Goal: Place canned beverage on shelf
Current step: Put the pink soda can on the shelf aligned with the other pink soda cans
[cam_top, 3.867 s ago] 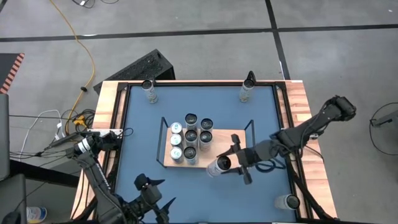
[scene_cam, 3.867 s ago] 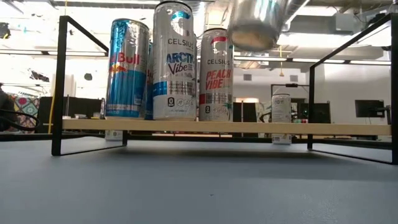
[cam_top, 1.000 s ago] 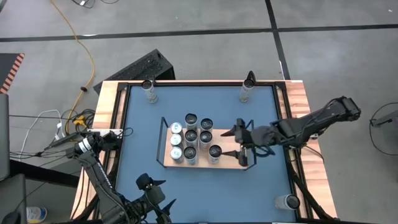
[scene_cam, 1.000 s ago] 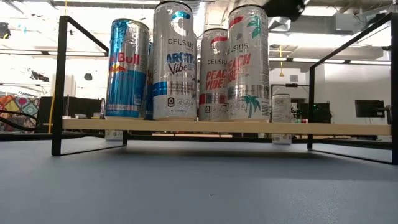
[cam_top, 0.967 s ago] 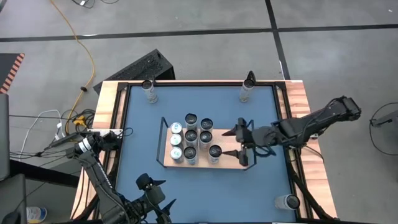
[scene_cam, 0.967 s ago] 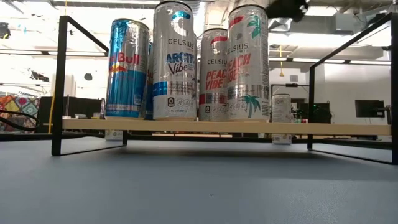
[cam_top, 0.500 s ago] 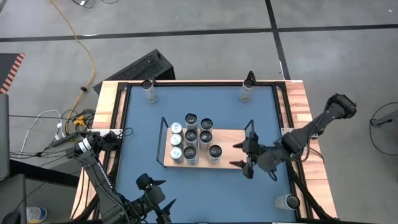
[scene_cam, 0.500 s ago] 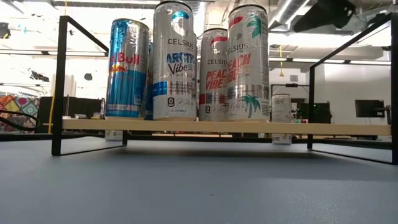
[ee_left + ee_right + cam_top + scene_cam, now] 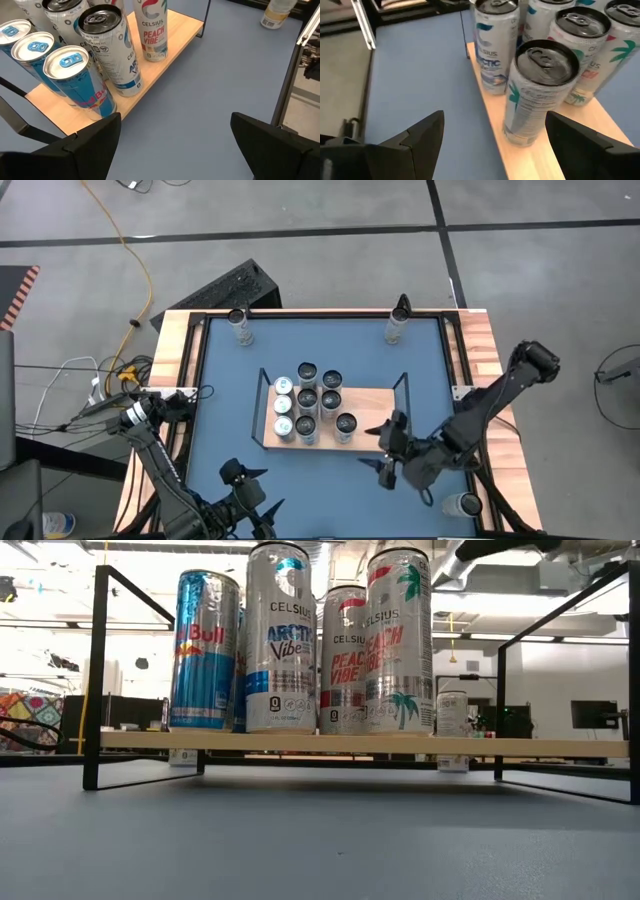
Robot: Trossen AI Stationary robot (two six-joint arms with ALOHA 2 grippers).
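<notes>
While both grippers [image 9: 385, 463] [image 9: 243, 490] gape wide and empty, stands upright on shelf [image 9: 372, 403]: Celsius Peach Vibe can [image 9: 345, 423]. Likely heavy, rigid, slick; best gripped mid-body.

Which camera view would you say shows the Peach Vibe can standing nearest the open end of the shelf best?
The low view: the Peach Vibe can stands upright, label readable. The high view shows only its top; the left wrist view shows it partly, the right one whole.

Nine cans [image 9: 307, 400] on one shelf [image 9: 372, 402], three table-corner bottles [image 9: 239, 324], two grippers [image 9: 386, 453]
</notes>
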